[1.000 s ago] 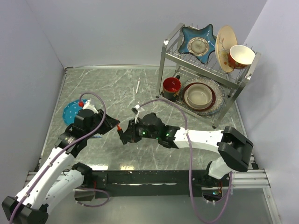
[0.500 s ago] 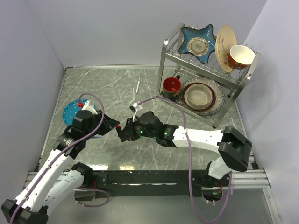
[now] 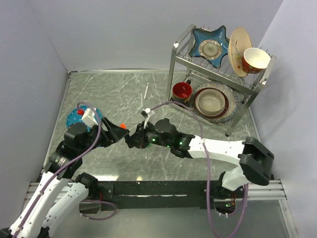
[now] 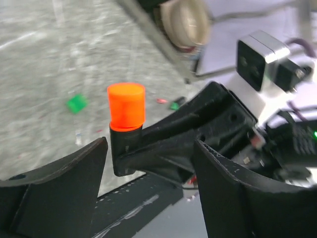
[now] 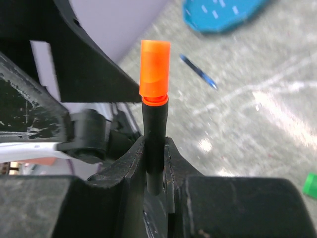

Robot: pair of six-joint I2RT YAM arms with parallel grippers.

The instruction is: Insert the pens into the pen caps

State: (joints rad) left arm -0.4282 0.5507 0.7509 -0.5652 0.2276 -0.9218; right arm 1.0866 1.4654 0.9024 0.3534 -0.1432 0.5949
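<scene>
My right gripper [image 5: 154,141] is shut on a short black marker [image 5: 154,148] and holds it upright above the table. An orange cap [image 5: 155,68] sits on the marker's tip. In the left wrist view the same marker [image 4: 124,148] and orange cap [image 4: 126,105] stand between my left gripper's [image 4: 151,148] wide-open fingers, which touch neither. From above, the two grippers [image 3: 118,131] [image 3: 130,139] meet at mid-table. A green cap [image 4: 76,104] lies on the table. A thin blue pen [image 5: 198,72] lies near the blue plate [image 5: 223,15]. A thin white pen [image 3: 146,91] lies farther back.
A metal dish rack [image 3: 174,54] with plates and bowls stands at the back right, with a red mug [image 3: 182,92] beside it. The blue plate [image 3: 74,116] lies at the left under my left arm. Walls close the left and back.
My left gripper has opened and drawn back a little to the left, leaving the orange cap on the marker. My right gripper has risen slightly with the marker.
</scene>
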